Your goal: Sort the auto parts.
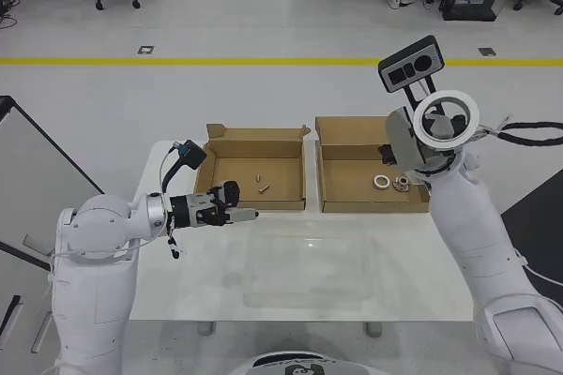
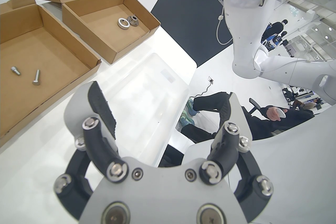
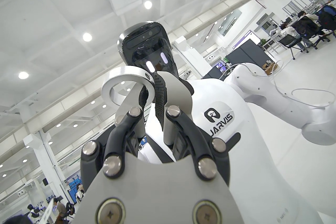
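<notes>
Large metal ring (image 3: pixel 123 72) raised high near right box (image 1: pixel 357 183), rim pinched in right gripper (image 3: pixel 152 86) fingers, nearly closed. Judged mid-carry; next, lower and release. Left gripper (image 2: pixel 162 101) fingers wide apart, holding nothing, above desk (image 1: pixel 291 272). Left box (image 1: pixel 235 178): 2 bolts (image 2: pixel 36 77). Right box: 1 small ring (image 2: pixel 123 23), 1 bushing (image 2: pixel 133 20).

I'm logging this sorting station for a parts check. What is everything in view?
table: one, white, bearing everything.
left box: one, brown cardboard, table's far side.
right box: one, brown, beside it.
clear tray: one, transparent, table's middle.
bolts: two, silver, in left box.
small ring: one, silver, in right box.
flanged part: one, dark grey, beside small ring.
large ring: one, silver, raised in right tool.
left tool: one, grey-black, open, above table.
right tool: one, grey-black, shut on large ring.
</notes>
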